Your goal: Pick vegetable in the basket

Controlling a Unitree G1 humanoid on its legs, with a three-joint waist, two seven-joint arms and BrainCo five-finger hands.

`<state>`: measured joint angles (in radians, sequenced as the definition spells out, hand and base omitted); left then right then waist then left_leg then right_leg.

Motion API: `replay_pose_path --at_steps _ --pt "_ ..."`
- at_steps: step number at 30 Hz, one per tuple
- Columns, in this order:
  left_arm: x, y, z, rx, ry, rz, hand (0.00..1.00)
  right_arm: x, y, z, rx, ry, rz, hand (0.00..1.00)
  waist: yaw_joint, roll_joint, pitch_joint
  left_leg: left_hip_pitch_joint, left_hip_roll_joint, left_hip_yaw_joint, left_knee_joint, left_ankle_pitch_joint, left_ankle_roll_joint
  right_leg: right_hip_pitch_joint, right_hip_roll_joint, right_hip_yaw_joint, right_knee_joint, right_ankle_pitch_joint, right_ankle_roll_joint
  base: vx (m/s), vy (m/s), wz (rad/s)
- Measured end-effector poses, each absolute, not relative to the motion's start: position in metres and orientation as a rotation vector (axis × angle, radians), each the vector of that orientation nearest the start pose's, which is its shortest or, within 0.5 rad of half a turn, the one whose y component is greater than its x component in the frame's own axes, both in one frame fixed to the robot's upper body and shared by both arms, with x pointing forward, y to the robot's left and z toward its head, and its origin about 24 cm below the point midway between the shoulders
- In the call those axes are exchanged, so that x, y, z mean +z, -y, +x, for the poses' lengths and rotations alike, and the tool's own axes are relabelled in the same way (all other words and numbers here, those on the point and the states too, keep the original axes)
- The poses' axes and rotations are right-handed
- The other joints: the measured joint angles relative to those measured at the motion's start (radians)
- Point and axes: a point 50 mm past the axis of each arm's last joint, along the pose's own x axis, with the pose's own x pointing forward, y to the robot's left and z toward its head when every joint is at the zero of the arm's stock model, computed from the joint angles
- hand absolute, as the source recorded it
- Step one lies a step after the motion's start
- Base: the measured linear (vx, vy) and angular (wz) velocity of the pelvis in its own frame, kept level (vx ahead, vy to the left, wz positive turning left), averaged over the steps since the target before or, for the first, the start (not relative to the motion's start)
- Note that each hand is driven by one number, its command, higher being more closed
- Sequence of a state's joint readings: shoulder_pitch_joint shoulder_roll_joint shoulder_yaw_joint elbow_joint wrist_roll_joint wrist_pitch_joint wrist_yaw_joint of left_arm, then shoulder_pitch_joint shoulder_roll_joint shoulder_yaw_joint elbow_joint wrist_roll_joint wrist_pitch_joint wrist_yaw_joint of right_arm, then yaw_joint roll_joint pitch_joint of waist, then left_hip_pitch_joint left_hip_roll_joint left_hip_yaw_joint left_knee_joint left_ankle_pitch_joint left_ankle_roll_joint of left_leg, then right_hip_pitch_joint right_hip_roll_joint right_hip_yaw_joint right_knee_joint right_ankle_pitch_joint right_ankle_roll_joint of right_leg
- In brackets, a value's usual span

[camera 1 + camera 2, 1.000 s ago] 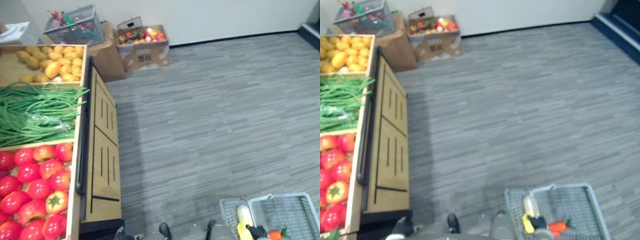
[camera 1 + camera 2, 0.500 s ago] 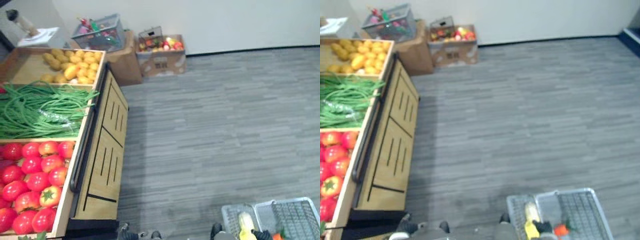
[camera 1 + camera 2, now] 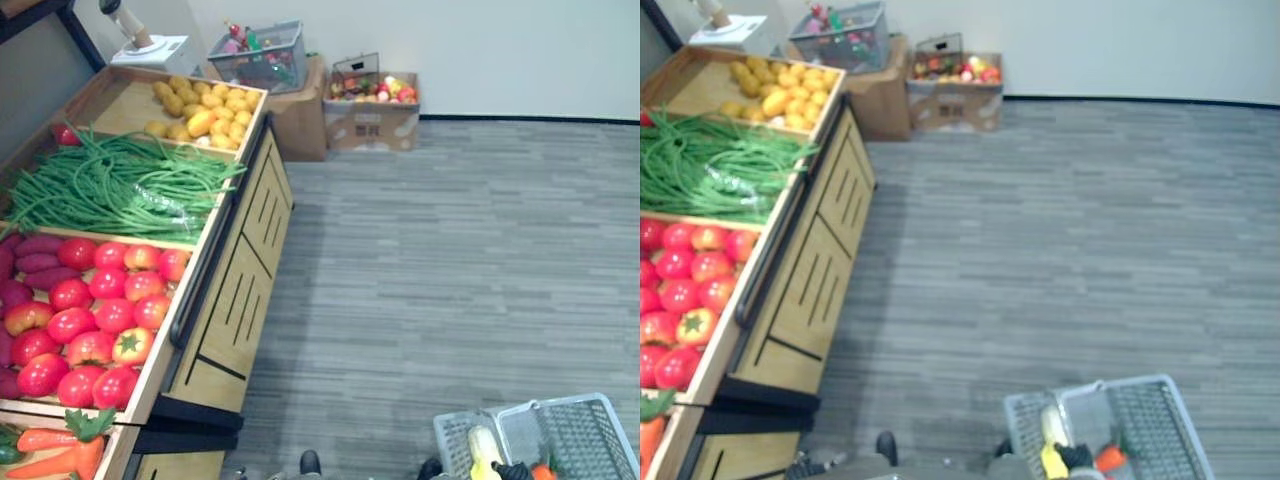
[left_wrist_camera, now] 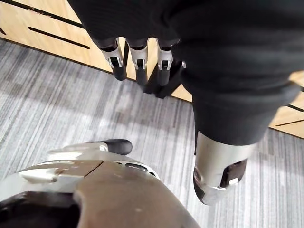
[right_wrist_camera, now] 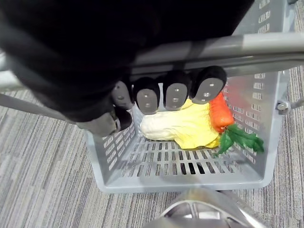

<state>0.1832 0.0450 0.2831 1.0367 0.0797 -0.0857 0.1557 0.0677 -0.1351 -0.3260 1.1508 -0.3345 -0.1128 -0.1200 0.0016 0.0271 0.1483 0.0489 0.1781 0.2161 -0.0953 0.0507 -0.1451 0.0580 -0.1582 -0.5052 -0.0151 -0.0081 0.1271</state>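
Note:
A grey plastic basket [image 3: 575,440] hangs at my lower right. My right hand [image 5: 171,95] is shut on its grey handle [image 5: 266,47]. Inside lie a pale yellow vegetable [image 5: 180,126] and a carrot [image 5: 219,114] with green leaves. My left hand [image 4: 138,59] hangs open and holds nothing, close to the wooden front of the produce stand [image 3: 240,290]. The stand's compartments hold yellow potatoes [image 3: 205,105], long green beans [image 3: 110,185], red tomatoes [image 3: 100,320], purple roots [image 3: 30,255] and carrots [image 3: 60,455].
Cardboard boxes [image 3: 375,110] with toy produce stand against the far wall, one with a wire basket [image 3: 260,55] on top. A white scale [image 3: 150,50] sits behind the stand. Grey carpet [image 3: 450,250] stretches to the right of the stand.
The camera has turned left, so the stand now shows more compartments, with carrots and purple roots newly in sight. The basket stays in my right hand.

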Motion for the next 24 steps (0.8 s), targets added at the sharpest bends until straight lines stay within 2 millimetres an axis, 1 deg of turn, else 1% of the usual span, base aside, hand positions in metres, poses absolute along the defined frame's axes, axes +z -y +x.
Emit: replay_pose_path --at_steps 5,7,8,10,13,20,23,24 --pt "-0.166 -0.212 0.05 0.419 -1.157 0.054 0.0 -0.16 0.234 0.076 -0.306 -1.117 -0.221 1.0 -0.003 -0.003 -0.005 0.007 -0.007 0.027 0.0 -0.005 0.004 0.001 -0.003 0.012 -0.002 0.007 0.007 -0.02 0.013 -0.06" --pt "-0.166 -0.213 0.049 0.418 -1.161 0.055 0.0 -0.162 0.229 0.07 -0.329 -1.13 -0.163 1.0 -0.003 -0.009 -0.01 0.015 -0.007 0.035 0.0 -0.009 0.005 0.005 -0.004 0.019 -0.003 0.008 0.008 0.03 0.016 -0.08" --pt "-0.166 -0.213 0.049 0.418 -1.164 0.056 0.0 -0.162 0.229 0.069 -0.333 -1.133 -0.152 1.0 -0.003 -0.012 -0.01 0.021 -0.007 0.039 0.0 -0.009 0.004 0.008 -0.004 0.021 -0.002 0.008 0.008 0.04 0.015 -0.09" --pt "-0.167 -0.214 0.045 0.429 -1.179 0.042 0.0 -0.164 0.229 0.059 -0.379 -1.15 -0.095 1.0 -0.004 -0.017 -0.015 0.044 -0.008 0.048 0.0 -0.014 0.002 0.025 -0.005 0.028 0.0 0.008 0.008 0.03 0.014 -0.08" --pt "-0.167 -0.215 0.043 0.428 -1.189 0.041 0.0 -0.165 0.228 0.052 -0.409 -1.162 -0.048 1.0 -0.01 -0.019 -0.021 0.054 -0.008 0.05 0.0 -0.015 0.001 0.035 -0.005 0.029 0.002 0.008 0.008 0.01 0.004 -0.01" --pt "-0.167 -0.214 0.044 0.418 -1.186 0.042 0.0 -0.167 0.224 0.046 -0.427 -1.173 -0.004 1.0 -0.008 -0.02 -0.025 0.06 -0.004 0.075 -0.001 -0.018 0.002 0.032 -0.001 0.052 -0.001 0.009 0.009 -0.02 0.008 -0.09" --pt "-0.168 -0.214 0.043 0.394 -1.189 0.056 0.0 -0.167 0.224 0.044 -0.427 -1.178 -0.004 1.0 -0.008 -0.02 -0.034 0.063 -0.003 0.086 -0.005 -0.022 0.003 0.027 0.002 0.065 -0.004 0.011 0.008 -0.02 0.011 -0.16" --pt "-0.168 -0.214 0.042 0.387 -1.189 0.053 0.0 -0.167 0.224 0.043 -0.427 -1.181 -0.005 1.0 -0.002 -0.02 -0.045 0.064 -0.001 0.103 -0.005 -0.027 0.002 0.017 0.004 0.079 -0.007 0.015 0.007 0.02 0.018 -0.31"
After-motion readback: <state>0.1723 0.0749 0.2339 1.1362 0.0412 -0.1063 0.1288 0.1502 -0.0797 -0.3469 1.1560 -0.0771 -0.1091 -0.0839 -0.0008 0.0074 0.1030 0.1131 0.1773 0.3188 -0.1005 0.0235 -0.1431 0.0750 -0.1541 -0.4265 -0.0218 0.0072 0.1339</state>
